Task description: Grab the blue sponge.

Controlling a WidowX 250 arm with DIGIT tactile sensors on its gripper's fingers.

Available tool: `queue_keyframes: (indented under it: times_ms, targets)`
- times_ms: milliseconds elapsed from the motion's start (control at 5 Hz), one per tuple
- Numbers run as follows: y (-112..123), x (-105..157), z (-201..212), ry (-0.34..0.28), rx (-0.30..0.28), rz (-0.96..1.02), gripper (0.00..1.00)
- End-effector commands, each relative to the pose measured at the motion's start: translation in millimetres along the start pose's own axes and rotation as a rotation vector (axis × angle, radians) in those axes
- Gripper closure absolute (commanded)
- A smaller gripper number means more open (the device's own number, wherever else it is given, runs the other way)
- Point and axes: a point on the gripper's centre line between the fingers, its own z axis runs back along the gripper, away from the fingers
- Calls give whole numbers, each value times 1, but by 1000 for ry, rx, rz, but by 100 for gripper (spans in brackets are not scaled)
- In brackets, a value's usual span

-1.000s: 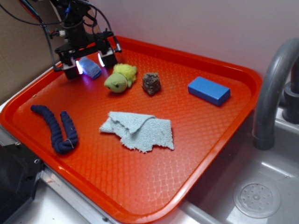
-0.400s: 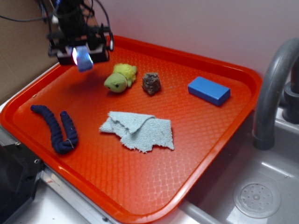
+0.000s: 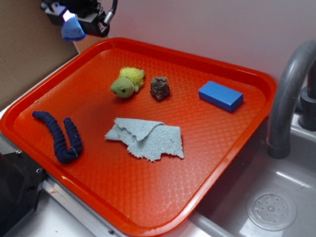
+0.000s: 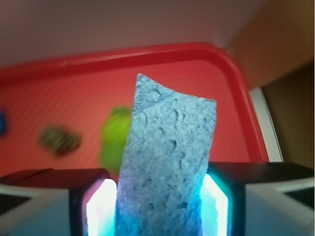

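Observation:
The blue sponge point(image 3: 73, 30) hangs in the air above the tray's far left corner, pinched between the fingers of my gripper point(image 3: 74, 19). In the wrist view the porous blue sponge point(image 4: 170, 162) fills the middle of the frame, squeezed between the two lit pads point(image 4: 101, 211), and my gripper point(image 4: 160, 209) is shut on it. Most of the arm is cut off by the top edge of the exterior view.
On the orange tray point(image 3: 232, 143) lie a green plush toy point(image 3: 127, 83), a brown lump point(image 3: 160, 88), a bright blue block point(image 3: 220, 96), a grey-blue cloth point(image 3: 146, 138) and a dark blue rope point(image 3: 60, 136). A faucet point(image 3: 291, 89) and sink point(image 3: 266, 207) stand at right.
The gripper closed on the sponge at the tray's back left and has risen with it, moving up and slightly left, clear of the tray.

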Motion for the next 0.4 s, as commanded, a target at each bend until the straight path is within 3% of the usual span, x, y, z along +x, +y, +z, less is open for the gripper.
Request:
queue_keyframes:
  times_ms: [0, 200]
  targets:
    - [-4, 8, 64, -55, -168, -181, 100]
    - [0, 11, 59, -50, -182, -169, 100]
